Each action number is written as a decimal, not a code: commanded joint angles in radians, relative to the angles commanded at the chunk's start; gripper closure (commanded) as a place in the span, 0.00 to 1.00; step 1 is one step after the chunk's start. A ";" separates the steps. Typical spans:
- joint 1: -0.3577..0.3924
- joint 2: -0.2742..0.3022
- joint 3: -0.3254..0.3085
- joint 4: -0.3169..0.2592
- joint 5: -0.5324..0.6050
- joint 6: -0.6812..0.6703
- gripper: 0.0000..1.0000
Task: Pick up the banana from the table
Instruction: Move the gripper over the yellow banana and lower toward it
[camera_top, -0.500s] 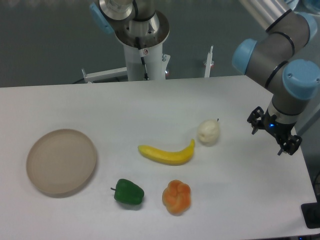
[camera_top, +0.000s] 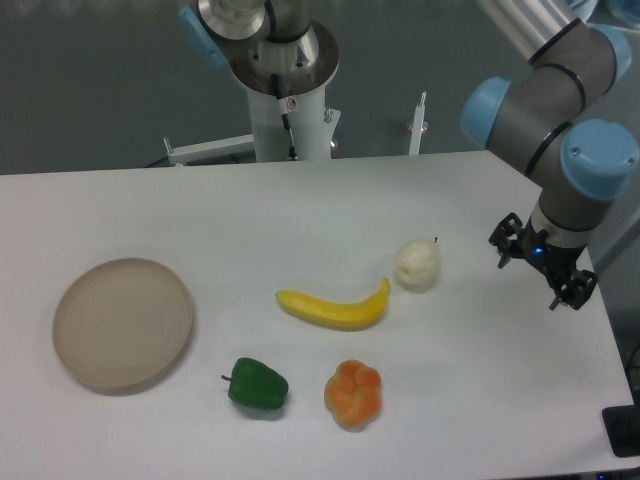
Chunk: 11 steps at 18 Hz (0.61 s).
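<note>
The jaws of the gripper (camera_top: 541, 268) are seen spread apart with nothing between them, one dark fingertip near the wrist's left side and the other lower and further right, close to the right edge of the surface (camera_top: 300, 210). The gripper is carried on a grey arm with pale blue joint caps (camera_top: 580, 120), which is seen reaching in from the upper right corner. The nearest object to the jaws is the pale cream pear (camera_top: 417, 265), which is placed to their left with a clear gap of bare white surface in between. The banana (camera_top: 334, 307) is found lying flat on the surface near the middle, just left of and below the pear; its curve is turned upward at both ends, and its right tip is seen very close to the pear, though contact cannot be made out. The banana is kept well apart from the jaws. Below the banana a lumpy orange fruit (camera_top: 353, 393) is set, and to the left of that a green pepper (camera_top: 258, 385). A round beige plate (camera_top: 122, 322) is placed far off at the left side. Behind the surface a white pedestal (camera_top: 290, 115) is seen.
</note>
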<state>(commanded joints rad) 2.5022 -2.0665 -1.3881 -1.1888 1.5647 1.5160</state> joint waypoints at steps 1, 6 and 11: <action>-0.017 0.006 -0.002 0.000 0.005 -0.034 0.00; -0.113 0.072 -0.057 -0.002 -0.017 -0.062 0.00; -0.144 0.025 -0.062 0.014 -0.015 -0.092 0.00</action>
<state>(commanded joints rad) 2.3578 -2.0415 -1.4496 -1.1751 1.5493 1.4236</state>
